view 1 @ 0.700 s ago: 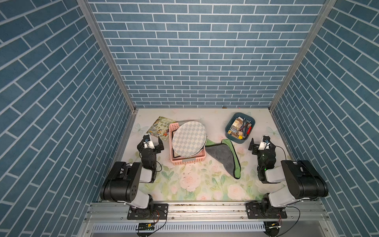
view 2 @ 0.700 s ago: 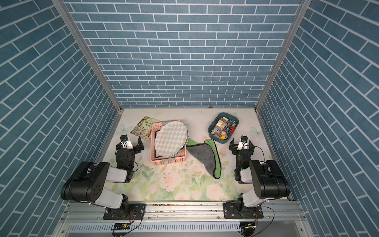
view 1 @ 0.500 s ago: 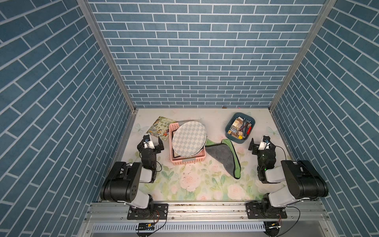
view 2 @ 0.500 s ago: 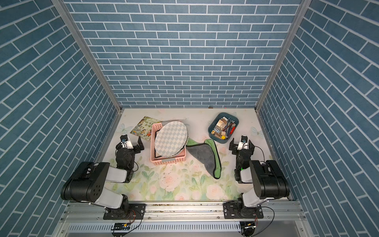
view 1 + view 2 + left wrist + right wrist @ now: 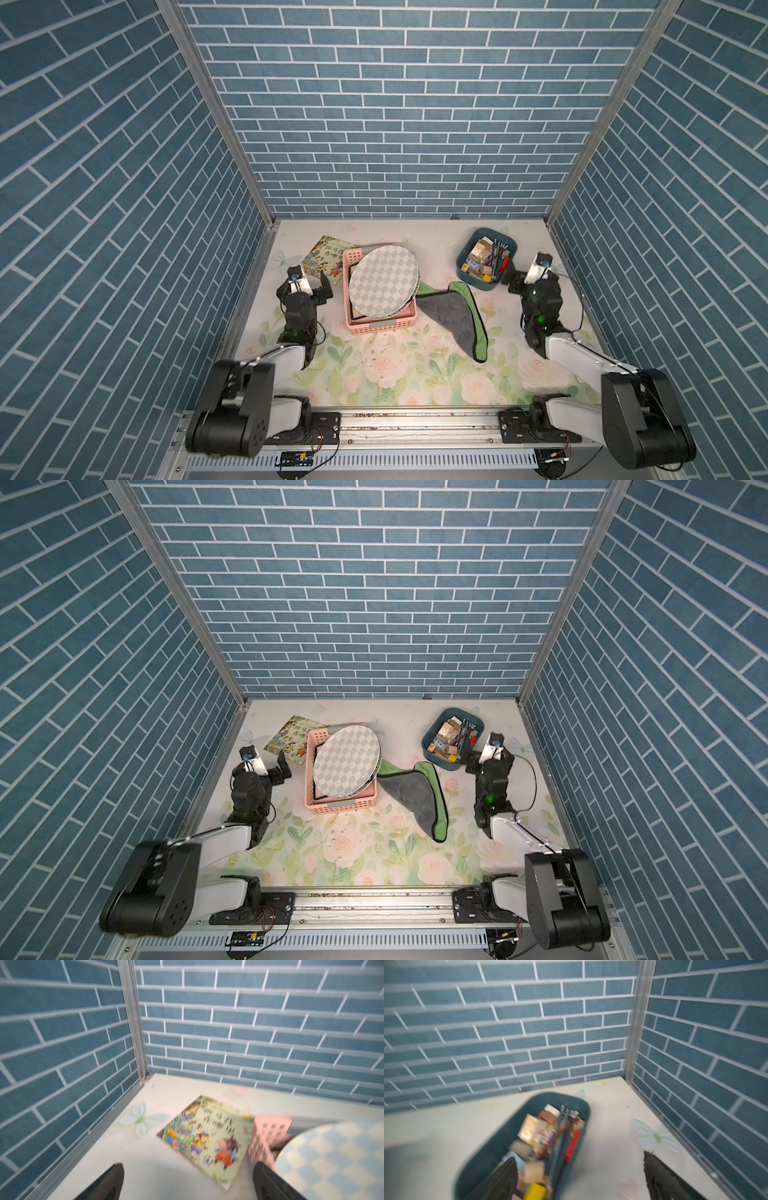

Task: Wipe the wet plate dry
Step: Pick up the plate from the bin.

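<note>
The checked plate (image 5: pixel 382 280) is shown tilted in the pink basket (image 5: pixel 380 328) on the worktop (image 5: pixel 374 374), its rim overhanging the basket's right side. A grey, green-edged cloth (image 5: pixel 453 311) is spread just beside the basket, one corner reaching the plate's rim. The left gripper (image 5: pixel 188 1167) is seen empty, jaws wide apart, near a book (image 5: pixel 326 259); the right gripper (image 5: pixel 579 1157), likewise parted and empty, is placed just beside a blue bin (image 5: pixel 486 257)

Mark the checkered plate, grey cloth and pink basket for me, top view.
checkered plate (image 5: pixel 382 280): in a top view, middle of its face.
grey cloth (image 5: pixel 451 311): in a top view, grey centre panel.
pink basket (image 5: pixel 376 328): in a top view, front wall.
</note>
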`<state>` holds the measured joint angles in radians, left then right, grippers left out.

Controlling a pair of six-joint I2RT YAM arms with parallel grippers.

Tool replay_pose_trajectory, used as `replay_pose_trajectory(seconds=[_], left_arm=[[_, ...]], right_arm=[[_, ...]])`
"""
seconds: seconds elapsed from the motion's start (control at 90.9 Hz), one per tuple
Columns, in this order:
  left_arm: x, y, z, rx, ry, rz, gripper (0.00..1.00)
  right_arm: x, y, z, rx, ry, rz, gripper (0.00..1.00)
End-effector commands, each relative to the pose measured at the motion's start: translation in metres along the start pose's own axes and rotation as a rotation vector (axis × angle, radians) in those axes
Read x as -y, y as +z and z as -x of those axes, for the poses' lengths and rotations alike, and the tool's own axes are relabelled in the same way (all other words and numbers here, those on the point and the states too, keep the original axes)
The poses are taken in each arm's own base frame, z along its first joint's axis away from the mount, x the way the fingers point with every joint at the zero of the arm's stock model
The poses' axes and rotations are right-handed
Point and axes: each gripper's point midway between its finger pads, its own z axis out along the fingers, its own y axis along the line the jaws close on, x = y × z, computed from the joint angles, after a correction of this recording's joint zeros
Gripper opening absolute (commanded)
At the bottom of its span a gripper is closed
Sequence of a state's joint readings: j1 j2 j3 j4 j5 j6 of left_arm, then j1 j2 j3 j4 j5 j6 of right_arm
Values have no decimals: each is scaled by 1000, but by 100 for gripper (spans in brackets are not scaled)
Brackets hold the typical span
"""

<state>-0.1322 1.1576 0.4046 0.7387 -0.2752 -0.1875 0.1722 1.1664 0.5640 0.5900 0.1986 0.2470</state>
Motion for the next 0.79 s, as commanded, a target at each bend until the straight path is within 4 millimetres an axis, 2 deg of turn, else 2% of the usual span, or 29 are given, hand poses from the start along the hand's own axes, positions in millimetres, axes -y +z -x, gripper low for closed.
replay_pose_trajectory(seconds=[0.0, 0.099, 0.121, 0.198, 0.242, 0.341, 0.407, 0.528, 0.66, 0.781], left_arm=[[17, -22, 26, -141, -211, 55, 100], [68, -44, 29, -220, -276, -116, 100], [74, -47, 27, -238, -277, -138, 100], [89, -54, 16, -311, -244, -189, 100], [88, -54, 6, -356, -178, -183, 100], [74, -51, -3, -389, -98, -96, 100], [73, -50, -4, -387, -73, -96, 100], [74, -50, -8, -395, -56, -108, 100], [75, -50, -19, -425, -56, -110, 100], [75, -50, -29, -449, -59, -115, 100]], right_arm=[[-64, -23, -43, -395, 307, 262, 85], [-129, -38, -46, -494, 377, 499, 76], [-141, -39, -53, -535, 381, 526, 74], [-179, -42, -60, -619, 359, 622, 62], [-198, -44, -72, -668, 328, 658, 55], [-232, -42, -88, -719, 256, 700, 47], [-252, -41, -104, -750, 211, 722, 47], [-276, -29, -129, -813, 193, 724, 47], [-300, -22, -141, -837, 186, 760, 48], [-321, -23, -136, -836, 201, 826, 48]])
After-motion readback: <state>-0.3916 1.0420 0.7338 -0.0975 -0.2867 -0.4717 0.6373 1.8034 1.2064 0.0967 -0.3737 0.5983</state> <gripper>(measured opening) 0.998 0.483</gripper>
